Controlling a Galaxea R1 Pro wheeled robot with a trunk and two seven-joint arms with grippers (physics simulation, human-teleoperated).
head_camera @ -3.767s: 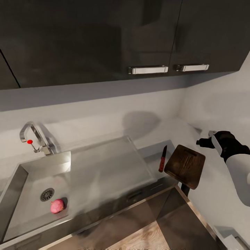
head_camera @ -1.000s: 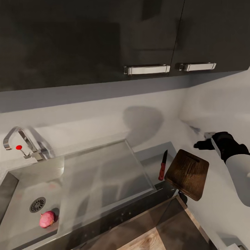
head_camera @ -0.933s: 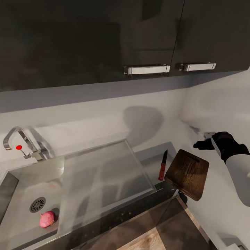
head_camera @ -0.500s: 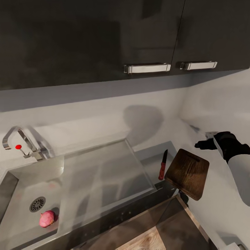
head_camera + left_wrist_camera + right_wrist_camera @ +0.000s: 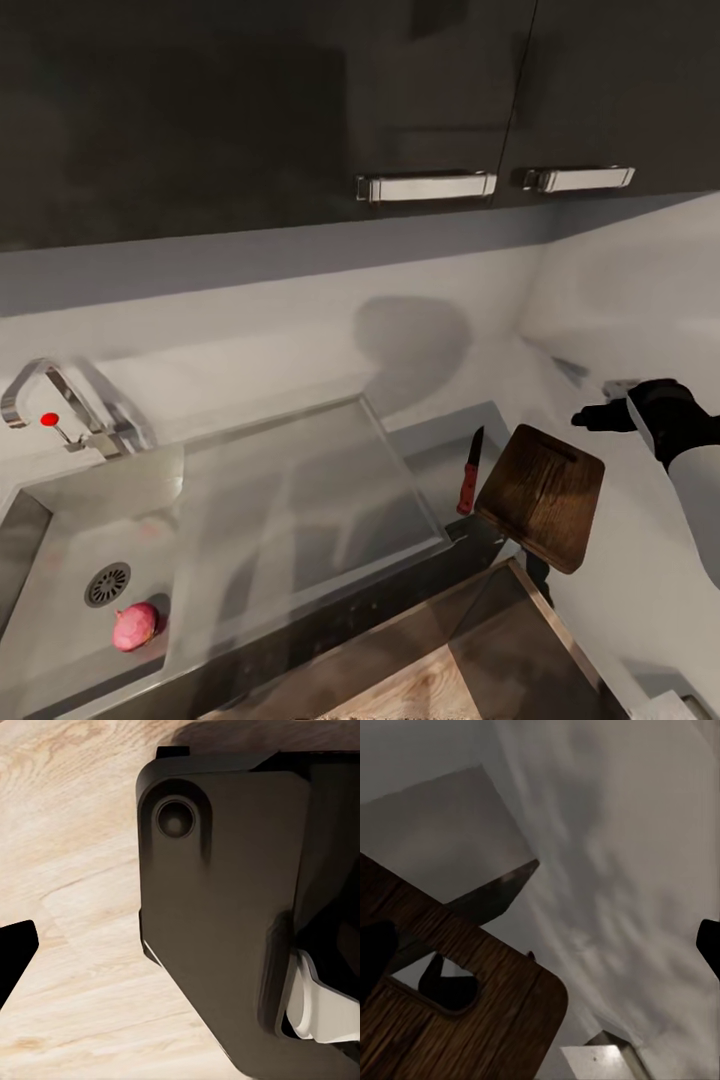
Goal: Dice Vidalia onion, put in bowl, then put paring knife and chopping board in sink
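Nearest, we see the Vidalia onion (image 5: 135, 626) lying in the sink (image 5: 60, 520) beside the drain. Farther, the paring knife (image 5: 469, 472) flanks the chopping board (image 5: 541, 495). Beyond, the right gripper (image 5: 592, 418) hovers; its jaw state we cannot tell.

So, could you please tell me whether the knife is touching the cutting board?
Apart: the head view shows a strip of grey counter between the knife and the cutting board.

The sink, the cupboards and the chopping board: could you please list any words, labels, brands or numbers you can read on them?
None: no legible text in these views.
The sink, its faucet, the upper cupboards, the chopping board and the paring knife all appear blank.
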